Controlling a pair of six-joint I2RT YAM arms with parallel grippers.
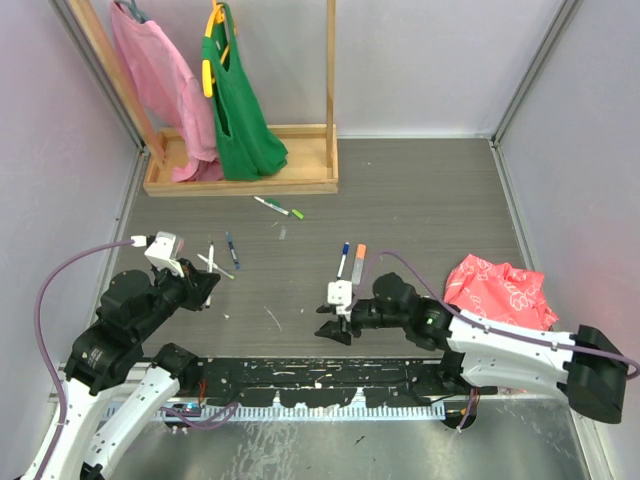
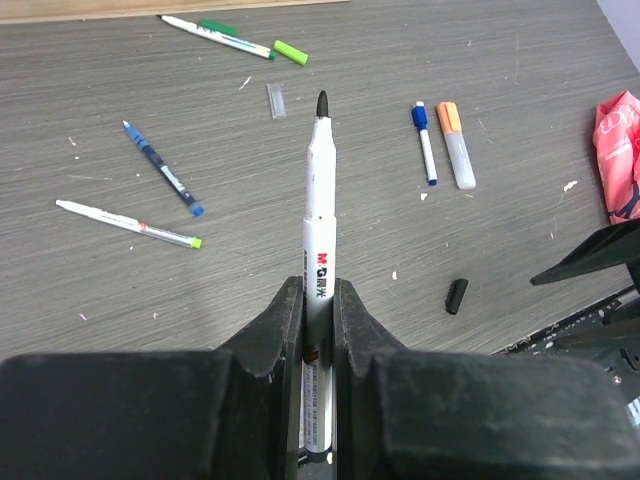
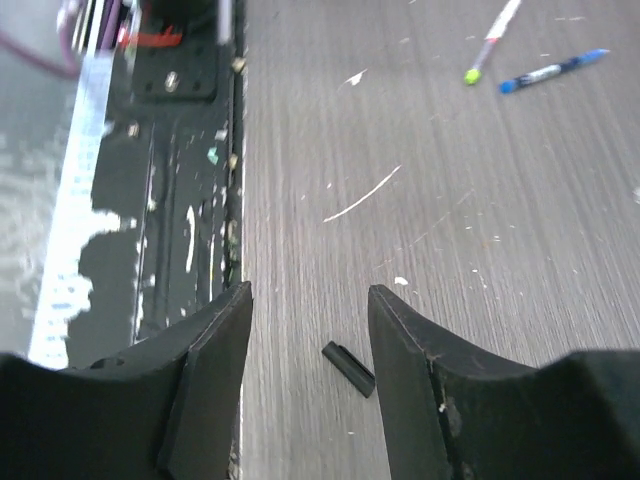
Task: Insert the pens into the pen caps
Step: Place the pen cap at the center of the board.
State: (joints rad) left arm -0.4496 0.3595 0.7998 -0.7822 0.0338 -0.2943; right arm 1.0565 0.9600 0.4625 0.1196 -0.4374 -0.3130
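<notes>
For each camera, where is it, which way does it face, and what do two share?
Top external: above, behind the bases, facing down over the grey wood-grain table; left arm, right arm show.
Left wrist: on the left arm, facing forward along the left end effector, shut on a white black-tipped marker pen.
Right wrist: on the right arm, facing down past the open right end effector at a small black plastic cap.
Wrist views share that cap.

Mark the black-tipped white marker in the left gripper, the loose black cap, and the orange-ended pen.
black-tipped white marker pen [image 2: 318,190]: left wrist view, upper barrel.
small black plastic pen cap [image 3: 347,366]: right wrist view, mid-body.
orange-ended grey pen [image 2: 458,155]: left wrist view, barrel below the orange end.
</notes>
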